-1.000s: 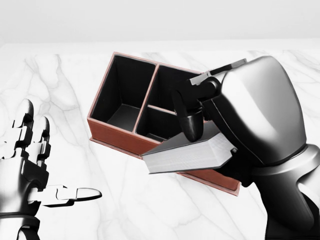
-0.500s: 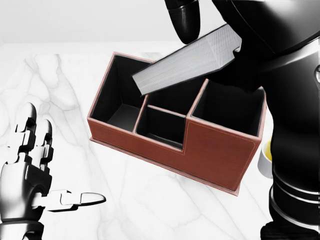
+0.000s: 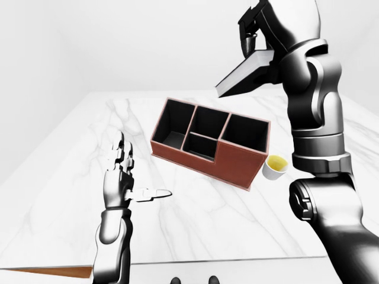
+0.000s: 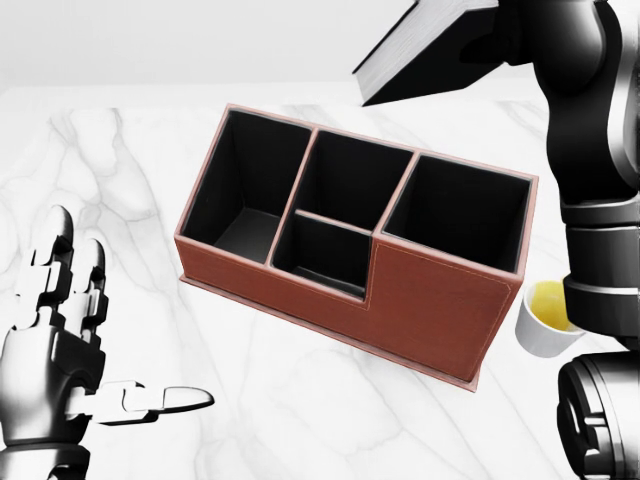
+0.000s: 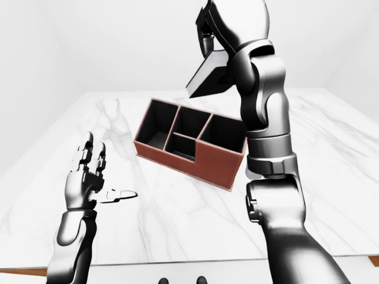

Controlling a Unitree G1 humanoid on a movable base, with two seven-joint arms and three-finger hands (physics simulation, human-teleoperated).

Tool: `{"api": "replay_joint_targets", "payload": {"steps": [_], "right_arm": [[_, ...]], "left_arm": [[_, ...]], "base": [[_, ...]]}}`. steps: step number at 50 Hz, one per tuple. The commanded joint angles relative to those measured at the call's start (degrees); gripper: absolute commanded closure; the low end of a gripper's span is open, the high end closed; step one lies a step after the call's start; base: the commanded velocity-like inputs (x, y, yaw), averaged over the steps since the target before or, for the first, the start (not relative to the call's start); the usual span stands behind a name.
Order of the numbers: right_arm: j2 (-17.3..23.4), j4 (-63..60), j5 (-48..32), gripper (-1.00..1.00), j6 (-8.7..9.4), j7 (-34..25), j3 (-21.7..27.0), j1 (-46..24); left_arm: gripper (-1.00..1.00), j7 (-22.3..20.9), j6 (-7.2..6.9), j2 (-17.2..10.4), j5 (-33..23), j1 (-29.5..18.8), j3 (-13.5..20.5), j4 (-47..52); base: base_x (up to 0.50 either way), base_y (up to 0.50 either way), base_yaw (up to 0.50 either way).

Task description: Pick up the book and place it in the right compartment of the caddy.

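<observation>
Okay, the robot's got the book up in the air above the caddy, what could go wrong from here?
The book hangs tilted, high above the caddy in the right hand; if the grip slips, it would likely fall onto a divider or the table instead of the right compartment. Also, the cup stands close beside the caddy's right end, near the right arm, so lowering might knock it over.

Tilted book (image 3: 246, 74) above empty caddy (image 4: 420, 300)

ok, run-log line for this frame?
right hand: holds book raised above caddy | right compartment: empty | left hand: open, idle | cup: beside caddy
</observation>
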State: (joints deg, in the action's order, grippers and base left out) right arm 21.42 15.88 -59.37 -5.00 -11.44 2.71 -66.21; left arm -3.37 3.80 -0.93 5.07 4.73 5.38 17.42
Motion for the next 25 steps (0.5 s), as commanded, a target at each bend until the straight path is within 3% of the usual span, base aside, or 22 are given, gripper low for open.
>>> {"api": "replay_joint_targets", "payload": {"steps": [1,11,25], "right_arm": [[2.11,15.82,-5.35,1.00,0.00,7.41,-0.13,-3.87],[2.08,28.20,-10.57,1.00,0.00,15.64,-1.84,-6.05],[1.17,36.80,-14.17,1.00,0.00,21.36,-3.17,-6.43]], "left_arm": [[-1.00,-0.10,0.20,0.02,-0.01,0.24,-0.27,0.08],[-1.00,-0.13,-0.01,0.03,-0.01,0.29,-0.17,0.22],[-1.00,-0.32,-0.34,0.01,0.13,0.33,-0.12,0.48]], "base": [[0.00,0.00,0.00],[0.00,0.00,0.00],[0.00,0.00,0.00]]}}
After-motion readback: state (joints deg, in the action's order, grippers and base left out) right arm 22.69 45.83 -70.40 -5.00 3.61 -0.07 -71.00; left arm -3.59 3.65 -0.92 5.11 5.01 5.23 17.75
